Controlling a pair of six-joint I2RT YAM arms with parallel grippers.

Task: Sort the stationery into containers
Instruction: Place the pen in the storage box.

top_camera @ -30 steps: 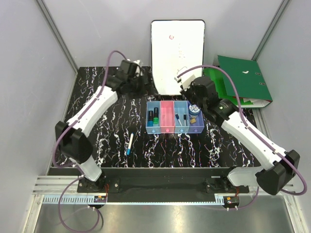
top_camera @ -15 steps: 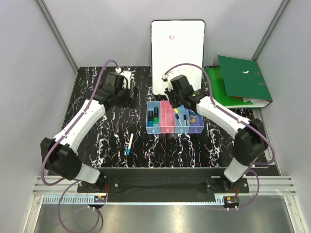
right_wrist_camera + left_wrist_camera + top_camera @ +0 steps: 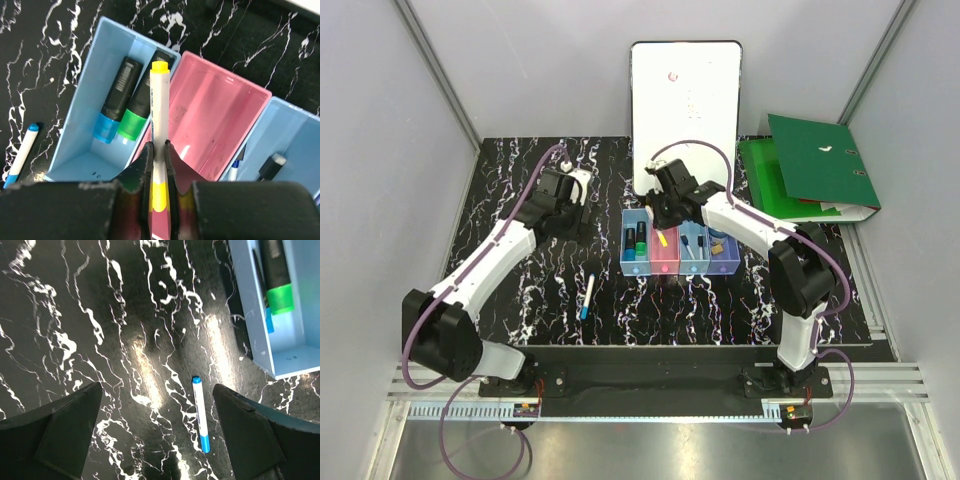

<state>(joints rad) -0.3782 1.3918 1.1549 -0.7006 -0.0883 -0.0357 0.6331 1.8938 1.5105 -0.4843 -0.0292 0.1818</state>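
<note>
- The right tool (image 3: 159, 150) is clamped on a yellow-ended pen (image 3: 159, 107), gripping it by the barrel. The pen hangs over the row of bins (image 3: 680, 270), about at the wall between the first blue bin (image 3: 75, 135) and the pink bin (image 3: 220, 95). From overhead it reads as over the pink one.
- Sorted so far, as far as I can make out: a green-black marker (image 3: 137, 107) and a blue-black marker (image 3: 112, 107) lie side by side in the first blue bin.
- The second blue bin (image 3: 295, 130) holds at least one slim pen (image 3: 272, 166) with a dark end.
- The purple bin (image 3: 728, 262) at the far end has something small and tan in it. The right arm hides the rest of that bin.
- Nothing shows inside the pink bin from the wrist view.
- Left to do: a blue-ended pen (image 3: 199, 412) lies loose on the worktop (image 3: 100, 315), near the front corner of the first blue bin but apart from it.
- The left tool (image 3: 156, 390) hovers above that loose pen with its fingers spread wide, gripping nothing.
- My reading is that the job is close to finished: the yellow-ended pen needs dropping into a bin, then the blue-ended pen needs fetching and placing. I can see no other loose stationery on the worktop.
</note>
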